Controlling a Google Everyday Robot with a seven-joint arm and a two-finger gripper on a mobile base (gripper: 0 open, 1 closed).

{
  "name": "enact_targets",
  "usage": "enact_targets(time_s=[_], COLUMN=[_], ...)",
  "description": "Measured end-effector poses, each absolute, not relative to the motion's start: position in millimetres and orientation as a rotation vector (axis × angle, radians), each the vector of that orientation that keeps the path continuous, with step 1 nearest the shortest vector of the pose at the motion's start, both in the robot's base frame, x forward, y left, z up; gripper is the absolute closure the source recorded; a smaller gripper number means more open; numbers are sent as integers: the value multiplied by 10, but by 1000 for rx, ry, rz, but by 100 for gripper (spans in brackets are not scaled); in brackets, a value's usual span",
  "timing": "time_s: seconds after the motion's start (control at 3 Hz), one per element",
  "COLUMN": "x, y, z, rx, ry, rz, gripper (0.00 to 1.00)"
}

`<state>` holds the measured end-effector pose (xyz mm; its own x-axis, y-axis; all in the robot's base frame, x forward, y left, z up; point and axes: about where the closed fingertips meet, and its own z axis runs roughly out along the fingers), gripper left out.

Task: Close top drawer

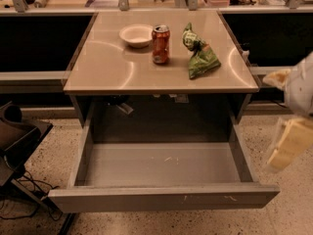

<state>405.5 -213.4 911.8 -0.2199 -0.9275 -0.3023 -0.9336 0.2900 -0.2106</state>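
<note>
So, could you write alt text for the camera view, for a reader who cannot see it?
The top drawer stands pulled far out below a countertop. The gripper hangs right of the drawer, apart from it. A bowl, a can and a green bag sit on the countertop.

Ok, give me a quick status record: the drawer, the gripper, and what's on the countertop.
top drawer: pulled far out, scuffed grey floor showing
drawer front: facing the camera, white scratches right of centre
gripper: at the right edge of the view, beside the drawer's right side, no contact seen
countertop: white bowl, upright red can, green bag
task status: drawer not yet closed
</note>
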Motion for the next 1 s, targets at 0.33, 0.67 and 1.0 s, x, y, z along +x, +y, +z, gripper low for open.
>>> enact_targets(time_s=[0.33,0.67,1.0], x=[3704,3348,3348], y=[-2204,-2295,-2295], z=[8470,7869,7869], rx=[-1629,-1699,-1699], ry=[2208,2225,2225], rz=[157,262,262], gripper=[0,0,0])
